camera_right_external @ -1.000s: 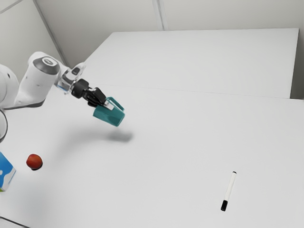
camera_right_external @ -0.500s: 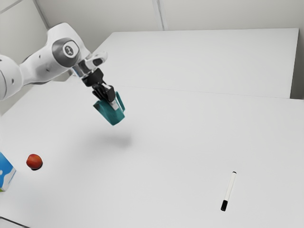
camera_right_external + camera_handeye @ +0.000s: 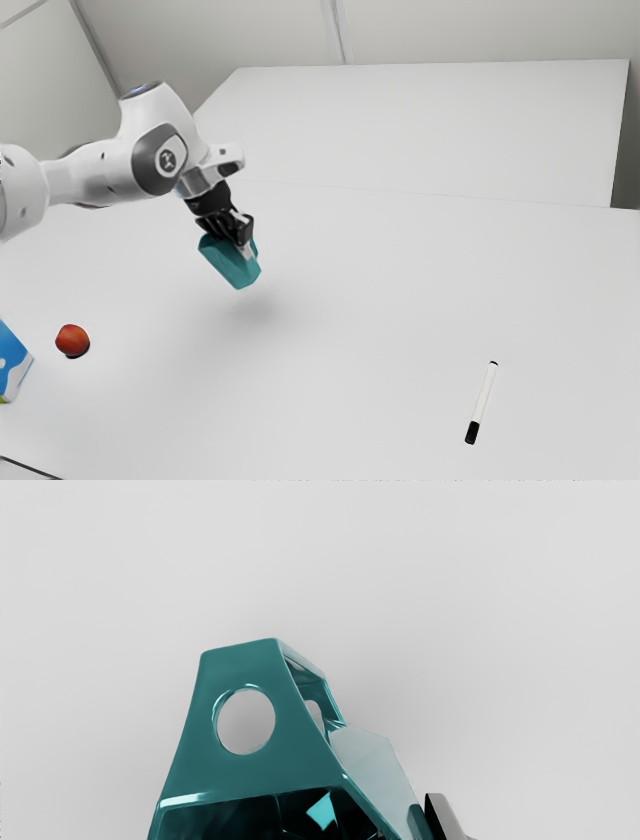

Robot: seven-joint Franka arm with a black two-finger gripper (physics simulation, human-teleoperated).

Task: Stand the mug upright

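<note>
My gripper [image 3: 243, 243] is shut on the teal mug [image 3: 229, 264], which hangs tilted above the table, with its shadow below and a little to the exterior view's right. The mug's lower end points down toward the exterior view's right. In the wrist view, the angular handle of the mug [image 3: 255, 775] stands out away from my hand, and part of its dark inside is visible. One finger [image 3: 444, 815] of the gripper [image 3: 320, 827] lies against the mug's side there; the other finger is hidden.
On the white table [image 3: 360, 330], a red ball-like fruit [image 3: 72, 340] and a blue-and-white carton [image 3: 12, 362] are at the exterior view's left. A white marker with a black cap [image 3: 481, 403] lies at the lower right of that view.
The hand has swung to point more steeply down, then sunk closer to the table with the mug held. The mug's tilt has changed with it; fruit, carton and marker have stayed put.
</note>
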